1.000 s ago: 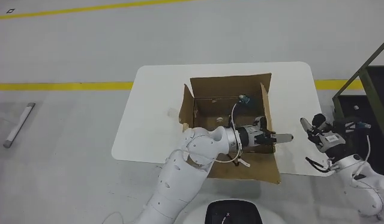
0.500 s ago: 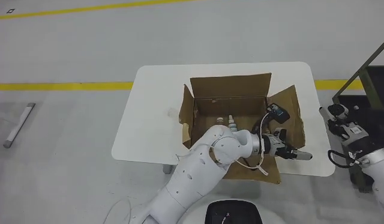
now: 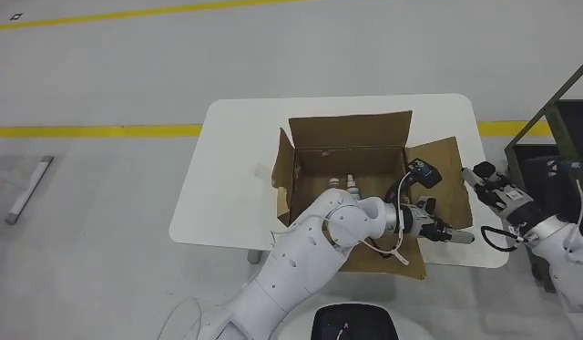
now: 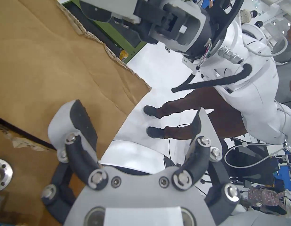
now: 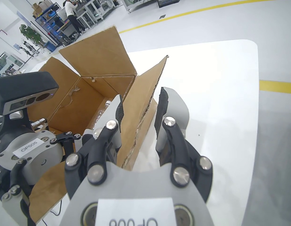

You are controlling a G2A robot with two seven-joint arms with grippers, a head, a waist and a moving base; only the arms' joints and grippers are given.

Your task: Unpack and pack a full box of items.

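The box (image 3: 351, 132) is plain brown cardboard, the surface (image 3: 228, 176) white, the floor (image 3: 137, 57) pale grey with yellow lines (image 3: 91, 130).

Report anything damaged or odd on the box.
The cardboard box is worn: its opened side flap has a ragged, frayed edge, and a torn strip of lining hangs on an inner wall. Nothing looks spilled.
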